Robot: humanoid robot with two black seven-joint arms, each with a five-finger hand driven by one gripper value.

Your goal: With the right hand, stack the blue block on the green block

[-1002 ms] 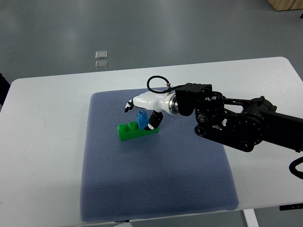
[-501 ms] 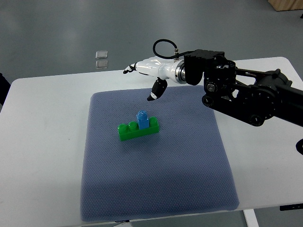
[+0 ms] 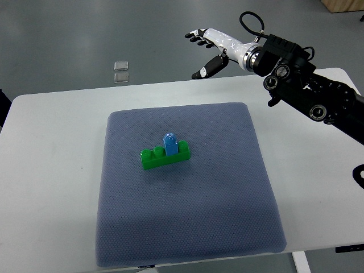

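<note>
1. With the stack looking done, the table (image 3: 51, 148) carries a blue-grey mat (image 3: 187, 227), near whose middle the blocks sit.
2. Right hand (image 3: 211, 50) hangs beyond the table's far edge, fingers spread, holding nothing; its forearm is cut off at the right. Next move, I'd say: just park.
3. Green block (image 3: 165, 157) lies flat.
4. Blue block (image 3: 170, 143) stands on it; seating hard to confirm.
5. Left hand not visible.

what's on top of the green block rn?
The blue block sits upright on the green block, on the stud right of centre. Two green studs to its left are bare. The stud beneath it is covered. The right hand is open, well clear, past the table's far edge.
</note>
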